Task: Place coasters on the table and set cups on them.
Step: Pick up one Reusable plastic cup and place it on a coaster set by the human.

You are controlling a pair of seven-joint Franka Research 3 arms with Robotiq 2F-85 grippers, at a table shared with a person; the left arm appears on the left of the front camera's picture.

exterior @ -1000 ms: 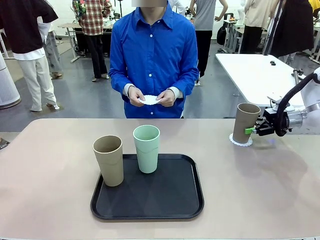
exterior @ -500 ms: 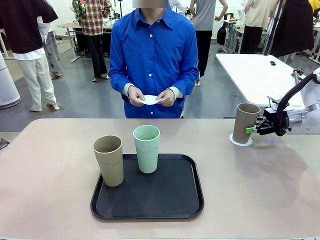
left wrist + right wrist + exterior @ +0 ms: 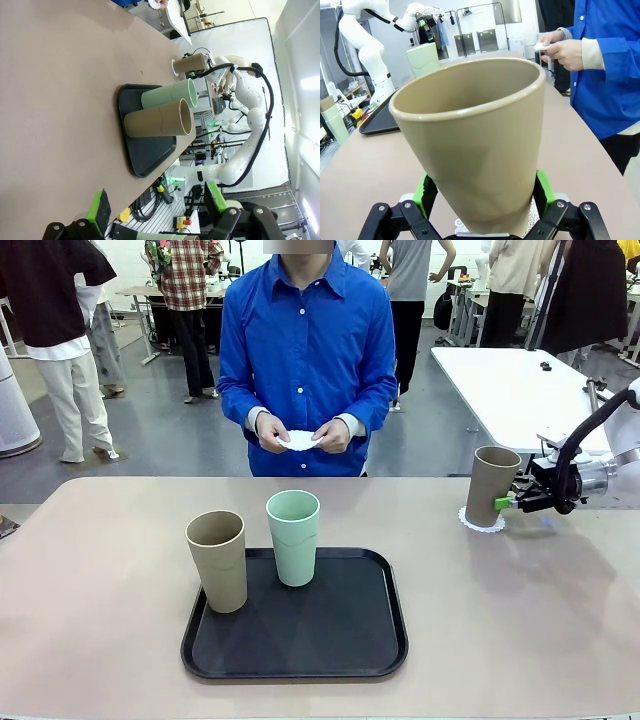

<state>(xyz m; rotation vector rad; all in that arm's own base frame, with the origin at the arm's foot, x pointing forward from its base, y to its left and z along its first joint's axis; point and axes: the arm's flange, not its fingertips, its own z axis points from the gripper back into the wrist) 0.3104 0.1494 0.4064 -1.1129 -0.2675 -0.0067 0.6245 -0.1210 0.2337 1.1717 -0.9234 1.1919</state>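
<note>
A tan cup [image 3: 493, 485] stands upright on a white lacy coaster [image 3: 482, 523] at the table's [image 3: 100, 570] far right. My right gripper [image 3: 508, 503] is level with its base, open, with the green pads [image 3: 543, 192] on either side of the cup [image 3: 475, 145] and not pressing on it. A second tan cup [image 3: 217, 560] and a mint cup [image 3: 293, 537] stand on the black tray [image 3: 350, 640]. The person holds white coasters [image 3: 298, 439] in both hands. My left gripper [image 3: 156, 205] is open, off the near left side, with nothing between its fingers.
The person in a blue shirt [image 3: 305, 350] stands at the far edge, opposite the tray. A white table [image 3: 510, 380] stands behind at the right. Bare tabletop stretches left of the tray and between the tray and the right cup.
My right gripper has drawn back slightly to the right from the tan cup. The cup stays on its coaster.
</note>
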